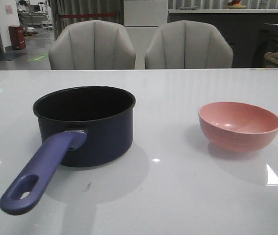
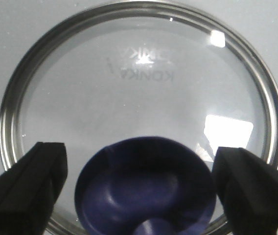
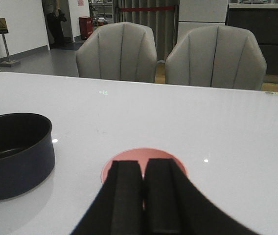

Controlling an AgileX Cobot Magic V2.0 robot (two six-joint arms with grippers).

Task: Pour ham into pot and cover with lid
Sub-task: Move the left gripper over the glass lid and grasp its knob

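Overhead light was even and bright. Glare patches sat on the lid between the soft, out-of-focus left fingers; small highlights and soft shadows marked the glossy counter.

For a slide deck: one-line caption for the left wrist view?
Open left gripper straddling the blue knob of the glass lid lying on the table.

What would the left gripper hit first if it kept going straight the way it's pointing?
The left gripper, jaws open, points at the flared dark blue knob of the round clear glass lid. It would likely meet that knob first, though depth is unclear.
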